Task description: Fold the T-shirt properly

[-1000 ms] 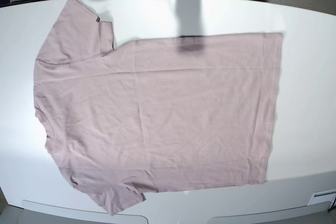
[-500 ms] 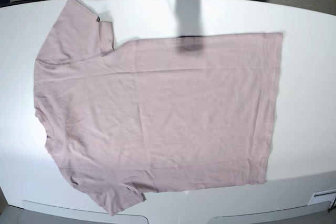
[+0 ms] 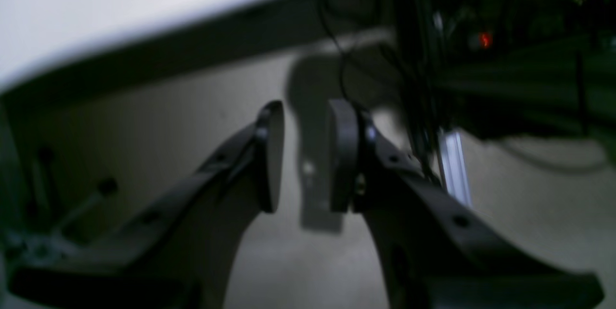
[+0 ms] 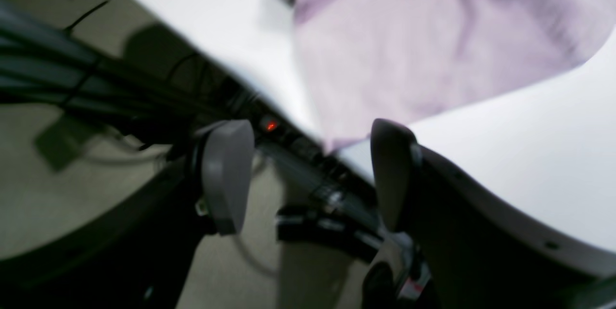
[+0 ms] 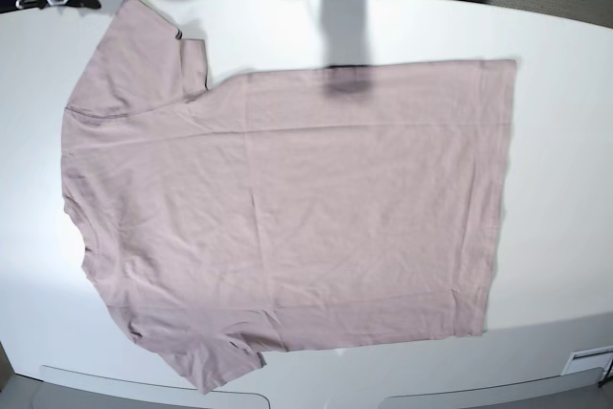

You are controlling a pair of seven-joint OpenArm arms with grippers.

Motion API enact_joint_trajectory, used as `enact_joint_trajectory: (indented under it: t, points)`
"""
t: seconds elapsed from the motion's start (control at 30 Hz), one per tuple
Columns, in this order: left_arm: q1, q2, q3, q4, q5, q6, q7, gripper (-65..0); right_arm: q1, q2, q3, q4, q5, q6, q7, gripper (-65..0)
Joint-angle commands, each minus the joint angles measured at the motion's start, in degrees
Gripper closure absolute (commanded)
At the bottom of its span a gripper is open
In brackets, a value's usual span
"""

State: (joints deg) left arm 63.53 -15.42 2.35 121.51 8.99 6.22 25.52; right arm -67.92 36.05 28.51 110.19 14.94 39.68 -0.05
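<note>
Blurred wrist views, clipped edges

Both wrist views are soft: the T-shirt (image 4: 423, 44) shows there only as a smeared pink sleeve, cut off by the top and right edges, and the cables (image 4: 72, 92) beyond the tabletop (image 4: 529, 164) melt into dark streaks. The left end effector (image 3: 305, 155) hangs over a murky floor (image 3: 529, 212), and the dark gear around a red light (image 3: 485, 38) is unreadable. In the base view the tabletop's corners are clipped.

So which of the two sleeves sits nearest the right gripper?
The sleeve at the table's far edge, top left in the base view. The right gripper has its tip just past its open jaws; the other sleeve lies at the near edge.
</note>
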Motion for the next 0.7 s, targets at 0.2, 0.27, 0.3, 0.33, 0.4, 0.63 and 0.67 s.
enact_joint_trajectory:
  t: [0.2, 0.27, 0.3, 0.33, 0.4, 0.63, 0.67]
  points:
    - [-7.61, -9.53, 4.61, 1.27, 6.29, -13.86, -7.76, -15.8, 6.80, 0.28, 0.42, 1.70, 0.48, 0.32, 1.11, -39.0]
    - [-10.71, -12.63, 7.89, 1.22, 8.07, -17.44, -10.47, -15.8, 10.64, 0.26, 0.42, 1.70, 0.48, 0.32, 1.11, -39.0]
    - [-12.41, -13.84, 9.64, 1.14, 9.46, -17.94, -10.71, -15.8, 12.55, 0.28, 0.42, 1.70, 0.48, 0.32, 1.09, -39.0]
    - [-14.10, -14.71, 11.37, 1.07, 11.37, -17.94, -10.34, -15.8, 14.27, 0.28, 0.42, 1.70, 0.46, 0.32, 1.09, -39.0]
    - [-17.20, -15.63, 14.01, 0.98, 16.39, -17.84, -8.50, -15.8, 17.25, 0.31, 0.42, 1.70, 0.24, 0.32, 1.07, -39.0]
    - [-24.63, -16.22, 15.74, -2.12, 26.71, -17.66, -6.60, -16.6, 22.23, 0.31, 0.39, 1.70, -1.42, 0.32, 1.07, -39.0]
    - [-25.07, -16.22, 15.74, -3.43, 27.12, -17.62, -6.25, -17.0, 22.21, 0.37, 0.39, 1.70, -3.06, 0.32, 1.09, -39.0]
